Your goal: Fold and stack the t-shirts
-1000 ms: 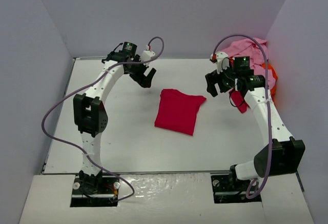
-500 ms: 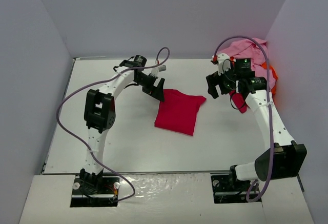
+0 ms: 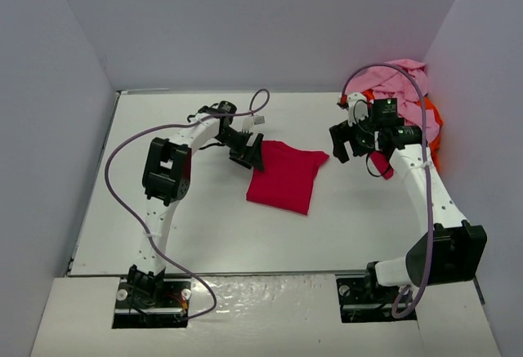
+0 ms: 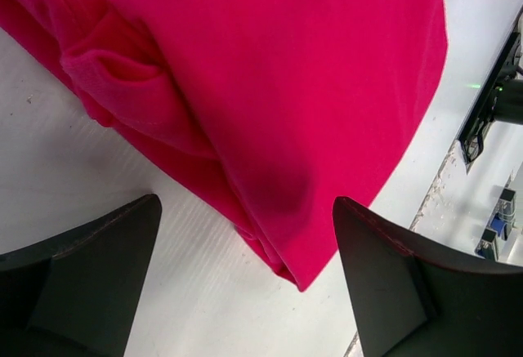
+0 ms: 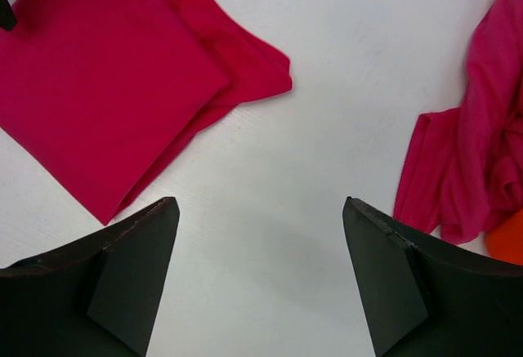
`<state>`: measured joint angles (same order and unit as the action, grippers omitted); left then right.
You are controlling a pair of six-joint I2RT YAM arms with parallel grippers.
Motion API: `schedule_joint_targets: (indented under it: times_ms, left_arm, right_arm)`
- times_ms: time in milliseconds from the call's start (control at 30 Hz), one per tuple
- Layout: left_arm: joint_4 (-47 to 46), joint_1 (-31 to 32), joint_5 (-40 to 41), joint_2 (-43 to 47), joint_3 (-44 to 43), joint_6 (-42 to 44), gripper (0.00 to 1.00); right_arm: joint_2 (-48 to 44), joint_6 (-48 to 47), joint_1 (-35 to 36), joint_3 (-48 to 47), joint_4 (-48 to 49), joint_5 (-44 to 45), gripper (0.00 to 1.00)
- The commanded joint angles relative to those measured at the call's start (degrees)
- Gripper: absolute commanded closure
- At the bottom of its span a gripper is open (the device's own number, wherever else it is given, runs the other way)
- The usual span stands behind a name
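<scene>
Mid-fold on the crimson-red t-shirt (image 3: 284, 176), lying flat between the 2 arms. Hovering over its left corner: left gripper (image 3: 249, 151), jaws apart, empty. Off its right side: right gripper (image 3: 350, 140), jaws apart, empty. Next, likely: pinch that corner, fold across.

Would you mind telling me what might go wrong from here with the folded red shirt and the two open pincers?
1. The left pincer sits open at the red shirt's layered corner. Closing there may catch only some layers and pull the fold apart.
2. The right pincer hangs open over bare table, close to a dark pink shirt trailing from the pile. A move that way could snag it.
</scene>
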<state>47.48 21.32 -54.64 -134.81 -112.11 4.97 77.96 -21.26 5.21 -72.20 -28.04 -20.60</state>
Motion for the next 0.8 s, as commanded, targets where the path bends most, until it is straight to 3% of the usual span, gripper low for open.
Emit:
schedule_joint_targets:
  times_ms: [0, 333, 500, 567, 633, 667, 700, 767]
  left_arm:
    - [-0.1, 0.7, -3.9, -1.4, -3.3, -1.7, 0.17]
    - [4.0, 4.0, -11.9, -10.3, -9.6, -2.0, 0.17]
    - [3.8, 5.5, -16.6, -14.4, -10.6, -3.4, 0.25]
    - [4.0, 5.7, -16.6, -15.5, -11.4, -3.4, 0.39]
    - [4.3, 5.8, -15.6, -16.5, -11.9, -3.5, 0.81]
    - [3.8, 5.8, -13.9, -16.6, -12.0, -4.0, 0.94]
    - [3.6, 5.8, -12.5, -16.7, -12.3, -4.1, 0.99]
    - [4.1, 5.8, -11.0, -17.2, -13.5, -4.0, 1.0]
  right_arm:
    - [3.3, 2.5, -0.4, 1.9, -0.3, -4.9, 0.21]
    - [5.1, 2.9, -0.3, 1.7, -0.8, -5.6, 0.22]
    - [6.3, 3.2, -0.3, 2.9, -0.7, -5.4, 0.22]
    - [6.5, 3.2, -0.3, 2.8, -0.7, -4.9, 0.22]
    - [6.4, 3.2, -0.3, 2.5, -0.8, -4.8, 0.22]
    - [6.4, 3.2, -0.4, 2.4, -0.8, -4.8, 0.22]
    - [6.4, 3.2, -0.3, 2.3, -0.8, -4.6, 0.22]
    - [6.2, 3.2, -0.3, 2.2, -0.8, -4.2, 0.22]
